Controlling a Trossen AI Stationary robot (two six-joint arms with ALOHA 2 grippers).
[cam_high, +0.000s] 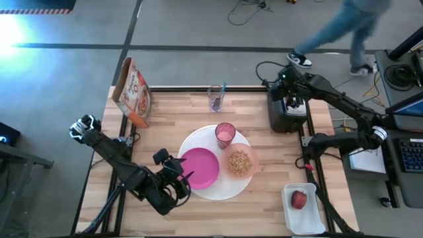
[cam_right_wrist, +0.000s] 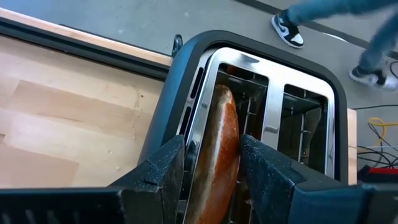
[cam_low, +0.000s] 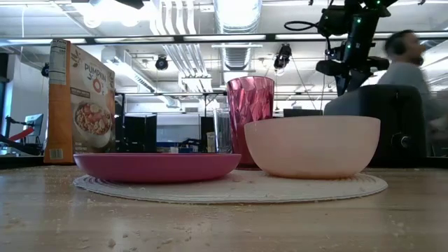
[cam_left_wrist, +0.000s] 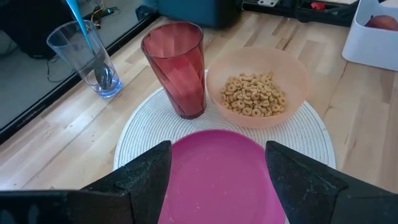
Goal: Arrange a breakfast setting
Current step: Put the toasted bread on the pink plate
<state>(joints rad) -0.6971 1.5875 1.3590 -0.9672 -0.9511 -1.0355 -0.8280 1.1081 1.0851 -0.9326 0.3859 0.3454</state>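
Note:
A magenta plate (cam_high: 200,167), a peach bowl of brown cereal (cam_high: 239,162) and a pink tumbler (cam_high: 225,134) all stand on the round white placemat (cam_high: 213,193). My left gripper (cam_left_wrist: 217,186) is open above the magenta plate's near-left edge, with nothing between its fingers. A bagel (cam_right_wrist: 221,143) stands on edge in one slot of the black toaster (cam_high: 285,114). My right gripper (cam_right_wrist: 213,152) is above the toaster, pointing down, with one finger on each side of the bagel. The teal-handled spoon (cam_high: 221,89) stands in a clear glass (cam_high: 215,99). A small red fruit (cam_high: 299,199) lies in a white tray. My right gripper's fingers (cam_right_wrist: 255,165) come from above and straddle the bagel's upper edge (cam_right_wrist: 225,124), across its thickness. The bagel stands upright in the toaster slot. Whether the fingers touch it, I cannot tell.
A cereal box (cam_high: 134,92) stands at the far left of the table. The white tray (cam_high: 303,210) sits at the near right corner. A person (cam_high: 344,30) walks past beyond the far edge. Bare wood lies along the near edge.

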